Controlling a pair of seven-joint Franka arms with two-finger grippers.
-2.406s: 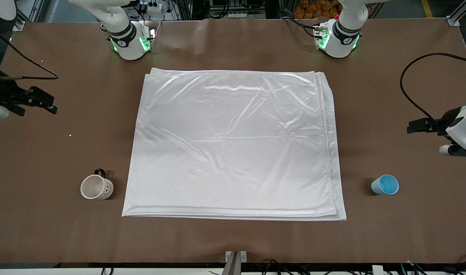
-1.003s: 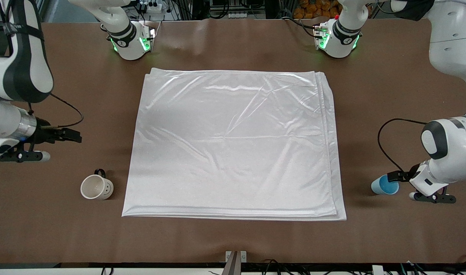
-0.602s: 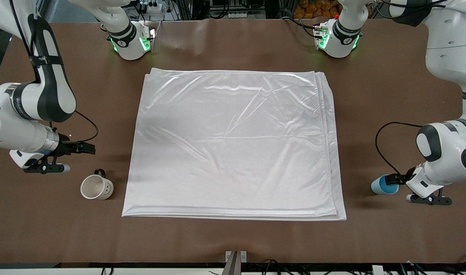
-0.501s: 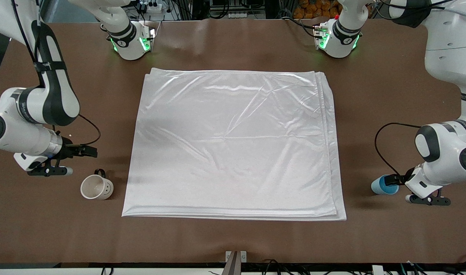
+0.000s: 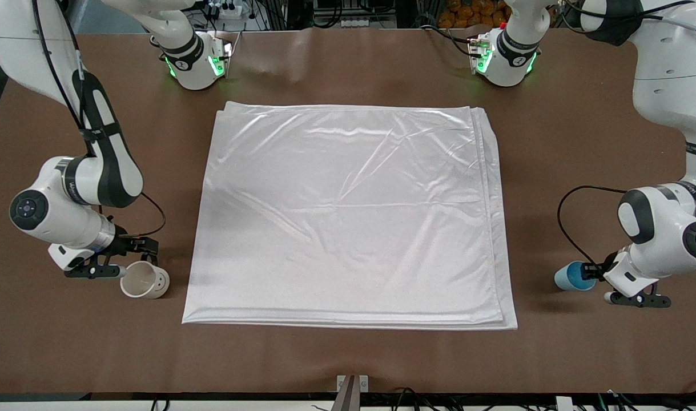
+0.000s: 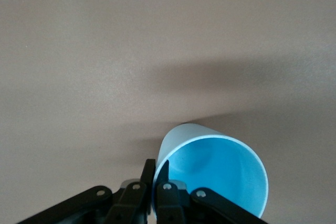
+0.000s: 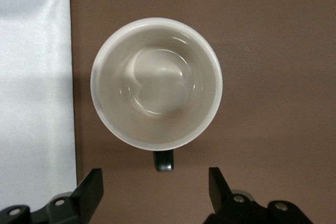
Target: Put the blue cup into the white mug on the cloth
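Observation:
The blue cup (image 5: 568,277) lies tilted on the bare table beside the cloth (image 5: 348,217), toward the left arm's end, with its mouth facing my left gripper (image 5: 591,270). In the left wrist view my left gripper (image 6: 156,174) is shut on the blue cup's (image 6: 210,169) rim, with one finger inside and one outside. The white mug (image 5: 145,280) stands upright on the table beside the cloth's corner, toward the right arm's end. My right gripper (image 5: 145,246) hangs open just over the mug's black handle (image 7: 163,160). The right wrist view shows my right gripper (image 7: 156,182), the empty mug (image 7: 156,82) and the cloth's edge (image 7: 31,77).
The brown table (image 5: 348,359) carries only the cloth, the mug and the cup. The two arm bases (image 5: 196,63) stand along the table edge farthest from the front camera. A small metal bracket (image 5: 352,381) sits at the edge nearest that camera.
My right arm has swung in and come down from over the bare table to the mug's handle. My left gripper has stayed at the blue cup, shifting only slightly.

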